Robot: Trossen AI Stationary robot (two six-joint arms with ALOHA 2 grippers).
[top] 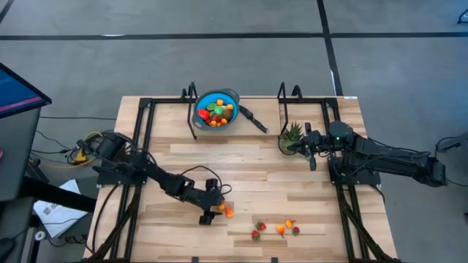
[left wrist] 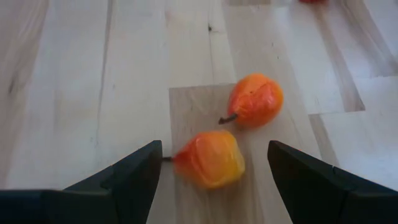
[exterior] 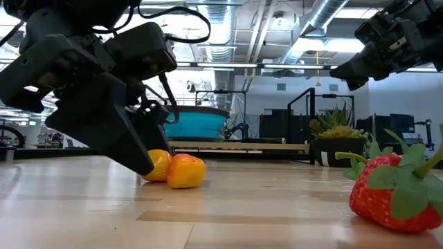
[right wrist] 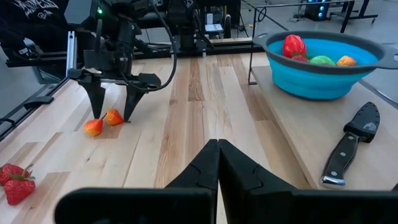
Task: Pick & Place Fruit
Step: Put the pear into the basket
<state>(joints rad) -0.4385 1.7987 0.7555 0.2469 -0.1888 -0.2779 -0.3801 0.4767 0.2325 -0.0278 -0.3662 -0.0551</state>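
Two small orange fruits lie side by side on the wooden table near its front, left of the middle. My left gripper (left wrist: 214, 149) slants down over them, open. Its fingers stand on either side of the nearer orange fruit (left wrist: 210, 158) without touching it. The second orange fruit (left wrist: 255, 99) lies just beyond the fingertips. In the high view the pair (top: 226, 211) lies at my left gripper (top: 216, 209). My right gripper (right wrist: 217, 149) hangs shut and empty above the table's right side, next to the potted plant (top: 291, 137).
A blue bowl (top: 217, 109) with several fruits stands at the far middle, a black-handled knife (top: 256, 119) beside it. More fruits, strawberries (top: 257, 232) and orange pieces (top: 284, 227), lie near the front edge right of my left gripper. A black frame (top: 146, 131) rims the table.
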